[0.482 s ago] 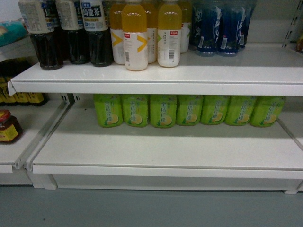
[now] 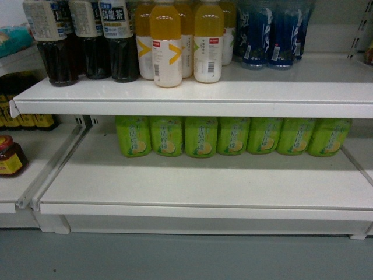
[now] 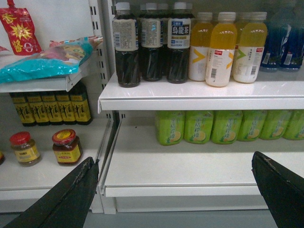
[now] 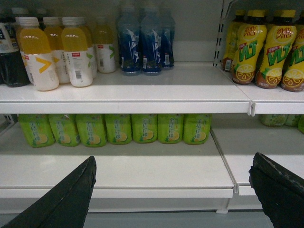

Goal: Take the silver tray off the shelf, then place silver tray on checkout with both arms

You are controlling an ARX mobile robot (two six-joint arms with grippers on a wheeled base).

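Both pincers (image 3: 175, 190) (image 4: 173, 190) gape before stocked shelves (image 2: 204, 210).

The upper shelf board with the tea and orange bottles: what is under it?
Under the upper shelf board a row of green bottles stands at the back of the lower board. Their caps are hidden behind the upper board's front edge.

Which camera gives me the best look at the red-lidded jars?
The left wrist view: two red-lidded glass jars stand whole on the low left shelf. The head view catches only one, cut by the left edge. The right wrist view shows none.
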